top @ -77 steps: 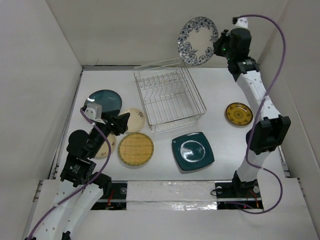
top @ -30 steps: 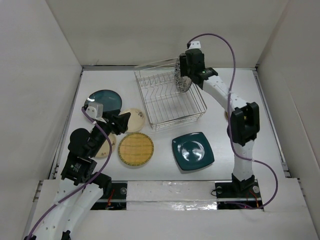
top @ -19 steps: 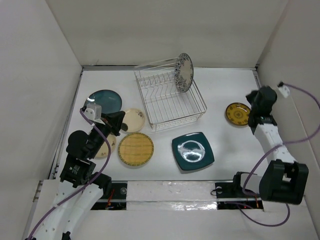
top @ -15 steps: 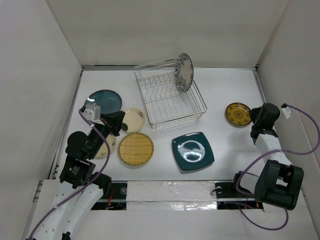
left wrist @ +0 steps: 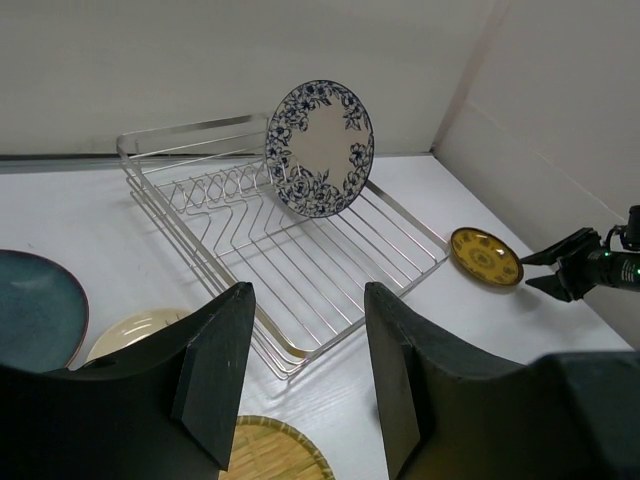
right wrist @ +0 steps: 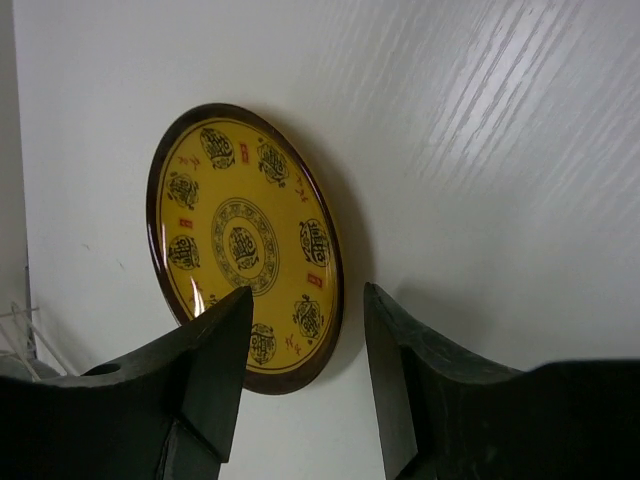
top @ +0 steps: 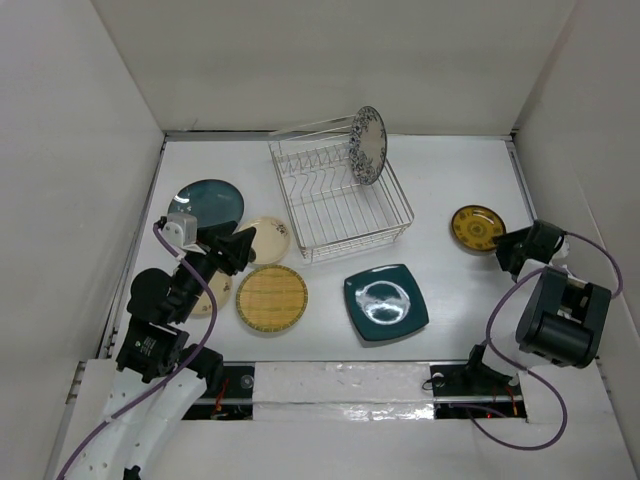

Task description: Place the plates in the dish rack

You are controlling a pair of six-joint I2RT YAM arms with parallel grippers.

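The left gripper (top: 236,246) is seen with its fingers (left wrist: 215,370) spread and nothing between them. It is held above the table (top: 450,170), over the near edge of a cream plate (top: 268,238). The dish rack (left wrist: 300,270) is found straight ahead of this gripper. At the rack's far end, ahead of and above the fingers, the blue-and-white patterned plate (left wrist: 320,148) is stood on edge in the slot wires and leans slightly. The round dark teal plate (top: 210,203) is laid flat to this gripper's left. The woven-look yellow-tan plate (top: 271,297) is laid just below and behind the fingertips. A second cream plate (top: 215,292) is largely hidden under the left arm. The square dark teal plate (top: 385,302) is laid flat well off to this gripper's right.

The right gripper (top: 508,248) is held low over the table, and its fingers (right wrist: 215,380) are likewise parted with nothing gripped. The small yellow-brown patterned plate (right wrist: 245,245) is laid flat just ahead of its fingertips, slightly to the left of their line. Whether a fingertip touches the plate's rim cannot be told.
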